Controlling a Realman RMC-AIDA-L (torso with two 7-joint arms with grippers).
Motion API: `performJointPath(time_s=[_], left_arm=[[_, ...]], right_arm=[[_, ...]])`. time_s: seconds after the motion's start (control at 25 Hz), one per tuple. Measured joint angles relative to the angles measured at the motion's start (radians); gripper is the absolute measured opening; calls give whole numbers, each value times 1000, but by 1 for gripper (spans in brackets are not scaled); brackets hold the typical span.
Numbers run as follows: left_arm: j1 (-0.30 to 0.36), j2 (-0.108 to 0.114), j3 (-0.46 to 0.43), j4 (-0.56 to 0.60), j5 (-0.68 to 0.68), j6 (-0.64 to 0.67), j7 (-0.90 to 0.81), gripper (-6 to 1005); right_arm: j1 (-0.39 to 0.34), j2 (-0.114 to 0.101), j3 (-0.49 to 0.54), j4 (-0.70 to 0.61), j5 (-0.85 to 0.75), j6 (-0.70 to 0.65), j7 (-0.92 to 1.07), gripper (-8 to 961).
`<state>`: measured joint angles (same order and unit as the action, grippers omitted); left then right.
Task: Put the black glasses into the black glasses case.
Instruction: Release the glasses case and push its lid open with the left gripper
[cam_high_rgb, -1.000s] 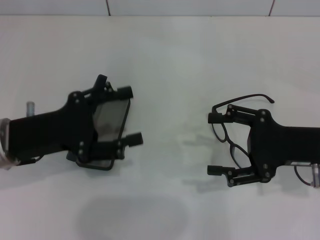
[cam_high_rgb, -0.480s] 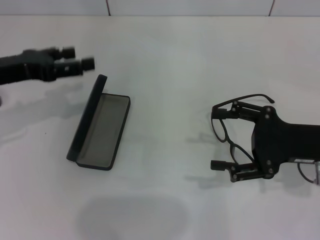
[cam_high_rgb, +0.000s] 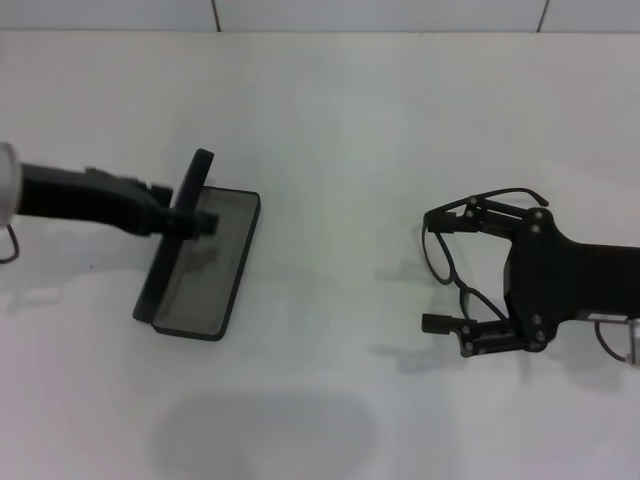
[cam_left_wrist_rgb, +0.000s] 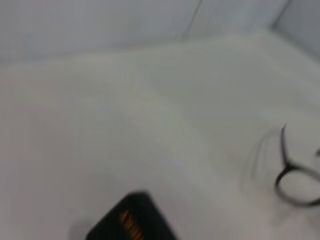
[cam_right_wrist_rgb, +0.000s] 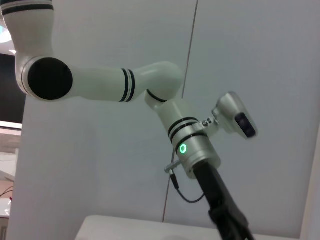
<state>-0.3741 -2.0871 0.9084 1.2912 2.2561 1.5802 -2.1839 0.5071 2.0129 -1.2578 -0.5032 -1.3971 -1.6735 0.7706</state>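
The black glasses case (cam_high_rgb: 205, 268) lies open at the table's left, grey lining up, its lid (cam_high_rgb: 178, 230) standing on edge. My left gripper (cam_high_rgb: 193, 218) reaches in from the left and sits at the lid, over the case. The black glasses (cam_high_rgb: 440, 250) lie unfolded at the right. My right gripper (cam_high_rgb: 442, 272) is open, held well above the glasses. The left wrist view shows the case's outside with orange lettering (cam_left_wrist_rgb: 131, 224) and, farther off, the glasses (cam_left_wrist_rgb: 296, 184).
The white table (cam_high_rgb: 330, 130) ends at a tiled wall at the back. The right wrist view shows only my left arm (cam_right_wrist_rgb: 192, 150) against the wall.
My left arm moved away from above the case, swung back to the far left, then came back down to the lid. My right gripper stayed above the glasses and shifted only slightly.
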Motion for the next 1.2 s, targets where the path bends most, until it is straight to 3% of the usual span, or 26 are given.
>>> performJointPath(time_s=[0.2, 0.6, 1.04, 1.2], left_arm=[[-4, -2, 100, 4, 72, -103, -85, 877], [-14, 1, 125, 7, 109, -120, -131, 834], [-52, 6, 122, 3, 139, -122, -138, 401], [-71, 2, 122, 6, 164, -122, -142, 332]], right_arm=[[3, 1, 0, 0, 0, 9, -1, 884], [7, 1, 0, -1, 0, 26, -1, 884], [5, 1, 0, -2, 0, 26, -6, 884], [0, 1, 0, -2, -1, 25, -16, 884]])
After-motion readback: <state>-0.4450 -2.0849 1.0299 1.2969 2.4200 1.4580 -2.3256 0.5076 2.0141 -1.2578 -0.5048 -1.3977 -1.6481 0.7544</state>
